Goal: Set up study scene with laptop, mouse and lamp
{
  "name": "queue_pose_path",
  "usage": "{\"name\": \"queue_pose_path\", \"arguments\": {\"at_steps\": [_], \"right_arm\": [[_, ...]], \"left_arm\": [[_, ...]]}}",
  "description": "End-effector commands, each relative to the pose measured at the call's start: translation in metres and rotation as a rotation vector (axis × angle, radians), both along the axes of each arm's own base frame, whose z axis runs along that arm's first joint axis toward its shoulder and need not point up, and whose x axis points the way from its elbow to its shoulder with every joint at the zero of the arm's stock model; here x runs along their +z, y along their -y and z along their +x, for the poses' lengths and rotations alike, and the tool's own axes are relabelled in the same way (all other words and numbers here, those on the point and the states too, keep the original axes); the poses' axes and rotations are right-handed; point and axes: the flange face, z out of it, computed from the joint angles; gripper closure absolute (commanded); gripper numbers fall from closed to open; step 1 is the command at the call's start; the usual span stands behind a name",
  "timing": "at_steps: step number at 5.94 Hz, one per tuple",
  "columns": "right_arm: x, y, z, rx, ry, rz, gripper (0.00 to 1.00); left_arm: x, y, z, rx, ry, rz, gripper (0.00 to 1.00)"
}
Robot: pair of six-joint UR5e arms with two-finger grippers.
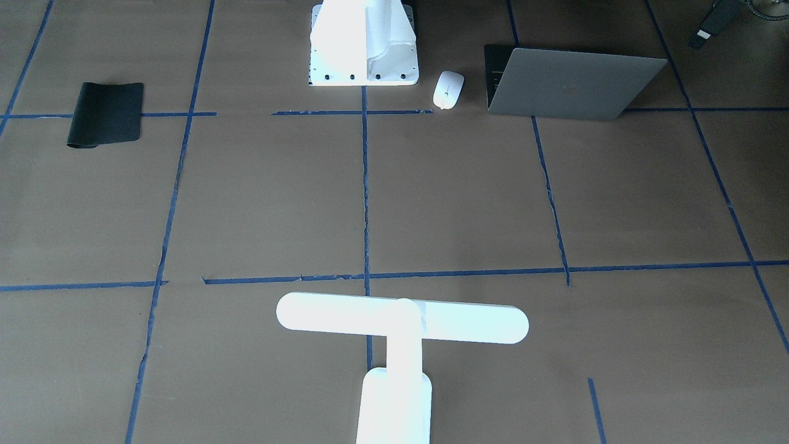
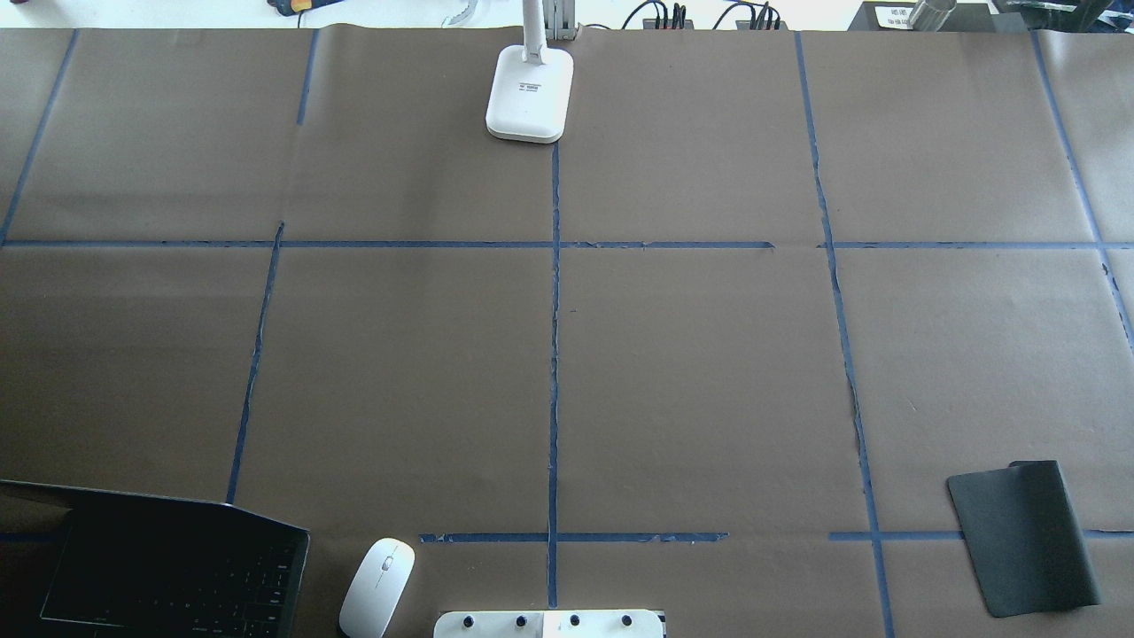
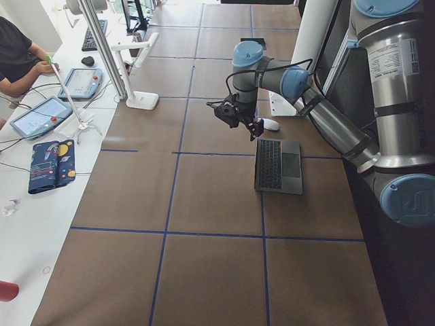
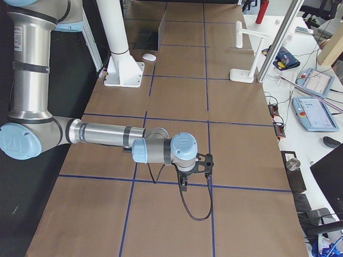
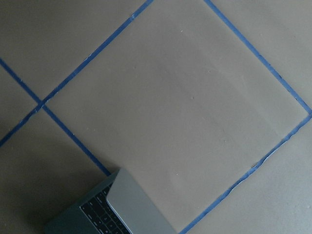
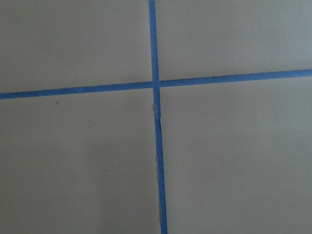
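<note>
Laptop [image 1: 573, 83]: open near the robot-side left corner of the table [image 1: 468, 197], keys facing the robot, ready for use.
Mouse [image 1: 448, 89]: just beside it, handy.
Lamp [image 1: 400, 320]: middle of the far edge, probably awaiting moving.
Left pincer [image 3: 255, 131]: above the laptop's far side; wide open.
Right pincer [image 4: 185, 181]: over bare table; wide open too.

Bright even daylight, lamp [image 1: 400, 320] overexposed, soft shadows

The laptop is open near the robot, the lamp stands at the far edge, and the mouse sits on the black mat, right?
One slip: the mouse lies on bare brown paper beside the laptop, not on the black mat, which is far off on the robot's right. The overhead exterior view shows it. The rest holds.
</note>
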Motion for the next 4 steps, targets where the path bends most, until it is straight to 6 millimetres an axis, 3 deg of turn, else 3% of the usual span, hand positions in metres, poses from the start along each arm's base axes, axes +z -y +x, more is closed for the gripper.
{"name": "queue_pose_path", "arguments": {"at_steps": [1,2,4], "right_arm": [[-0.005,0.002,-0.002,-0.002,0.031,0.008,0.00],[-0.006,0.003,-0.002,-0.001,0.031,0.008,0.00],[-0.007,0.004,-0.002,-0.001,0.031,0.011,0.00]], "left_arm": [[-0.002,-0.009,0.058,-0.057,0.083,-0.081,0.00],[-0.007,-0.016,0.081,-0.089,0.087,-0.117,0.00],[-0.011,-0.016,0.102,-0.187,0.103,-0.165,0.00]]}}
